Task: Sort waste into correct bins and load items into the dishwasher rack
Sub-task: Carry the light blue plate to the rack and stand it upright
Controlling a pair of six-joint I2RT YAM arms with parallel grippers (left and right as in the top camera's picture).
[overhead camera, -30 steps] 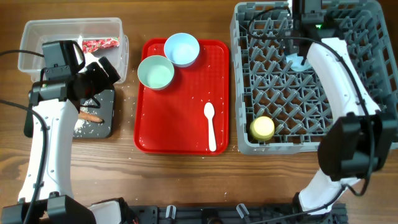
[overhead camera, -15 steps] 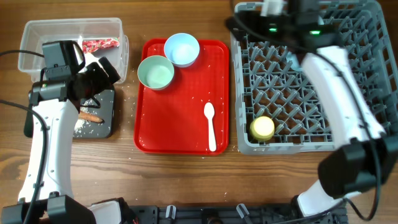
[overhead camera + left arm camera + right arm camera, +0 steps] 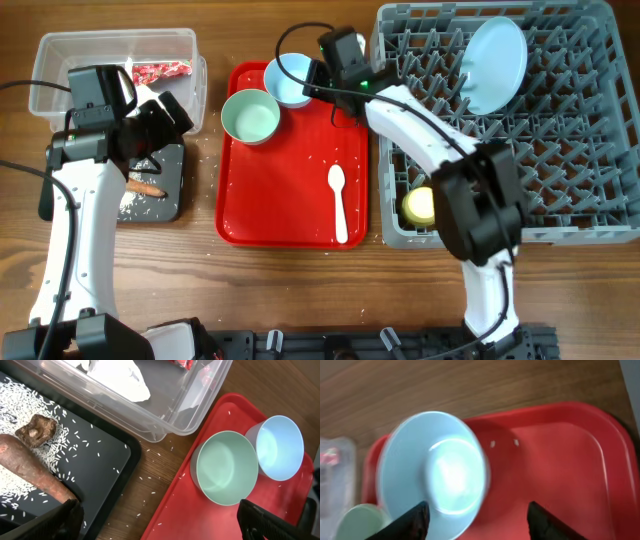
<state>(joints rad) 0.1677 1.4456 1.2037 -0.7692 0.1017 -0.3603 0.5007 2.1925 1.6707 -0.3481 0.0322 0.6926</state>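
- Clear tub – far left at the back; holds the red wrapper and the white tissue.
- Black tray – just in front of the tub. On it are the carrot, the brown lump and a spread of rice grains. A few grains also lie on the wood beside it.
- Left gripper – hovers above the gap between the black tray and the red tray. Its fingers are spread wide with nothing between them.
- Red tray – centre of the table, dotted with stray rice. The green-white bowl sits at its back left corner. The pale blue bowl is behind and right of it, and their rims are touching or nearly so. Both are upright and empty.
- White spoon – lies on the tray's front right part, bowl end pointing away from the robot.
- Right gripper – over the blue bowl's right edge. Its jaws are apart and straddle the rim – one finger over the inside, one over the tray. The wrist view is blurred, so I can't tell whether it touches.
- Dishwasher rack – right side of the table. The pale blue plate stands tilted among the pegs at the back. The yellow cup is in the front left corner, partly hidden by the right arm.
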